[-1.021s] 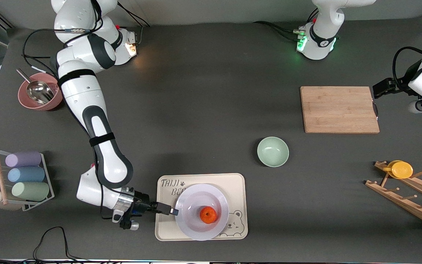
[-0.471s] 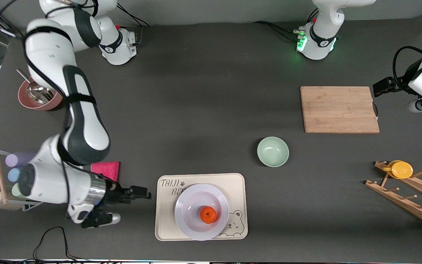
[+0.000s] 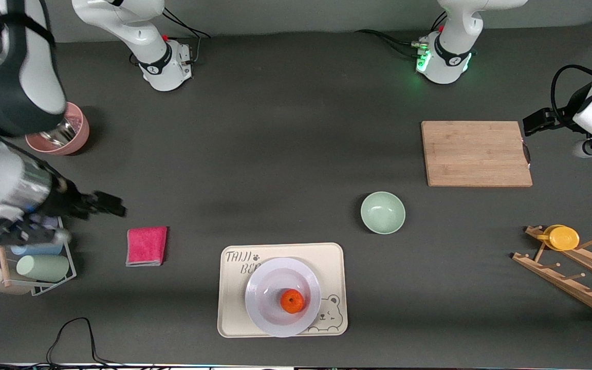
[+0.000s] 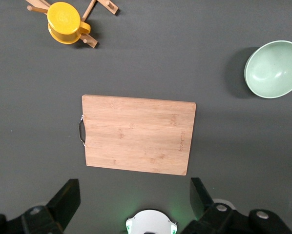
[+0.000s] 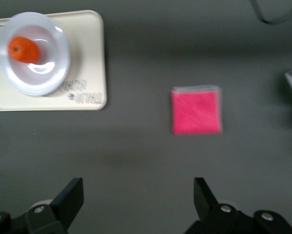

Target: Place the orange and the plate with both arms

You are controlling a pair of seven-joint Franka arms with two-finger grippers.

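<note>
I see the orange [image 3: 292, 301] on the plate [image 3: 265, 313], at four o'clock from my right gripper [image 3: 105, 203], fingers apart, empty; left gripper [image 4: 136, 200] likewise, waiting.

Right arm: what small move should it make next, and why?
Probably none beyond parking. The orange lies on the plate, the plate on the bear tray. The right tool hangs open over bare table near the pink cloth; the left tool waits open over the cutting board.

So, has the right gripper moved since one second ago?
Yes. The right gripper, open, went from the plate rim toward the right arm's table end, past the pink cloth.
</note>
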